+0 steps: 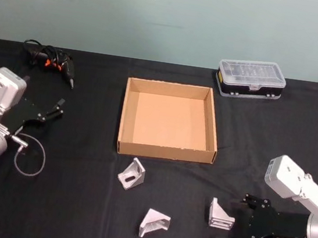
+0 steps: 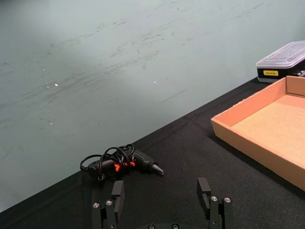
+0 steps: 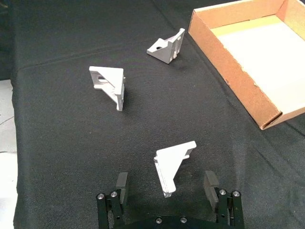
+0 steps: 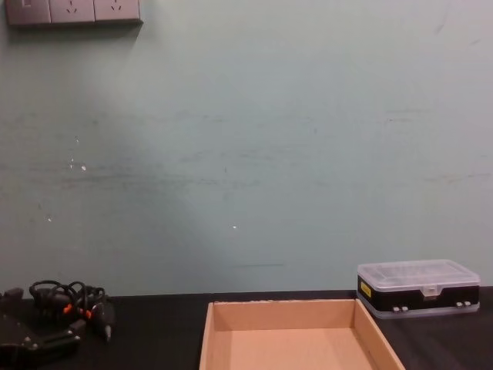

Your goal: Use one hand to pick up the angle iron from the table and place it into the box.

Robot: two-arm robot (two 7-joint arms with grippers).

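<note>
Right gripper [image 1: 238, 223] wide open, holding nothing, its mouth just reaching the nearest angle iron [image 1: 221, 215] on the worktop [image 1: 64, 212], near-right of the box [image 1: 166, 151]. We advise advancing until the piece sits deep, then closing squarely on its flat sides. Left gripper [image 1: 54, 111] idle, open, far left

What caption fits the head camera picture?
Open right gripper beside an angle iron, two more before the empty box, left gripper parked at the table's left.
</note>
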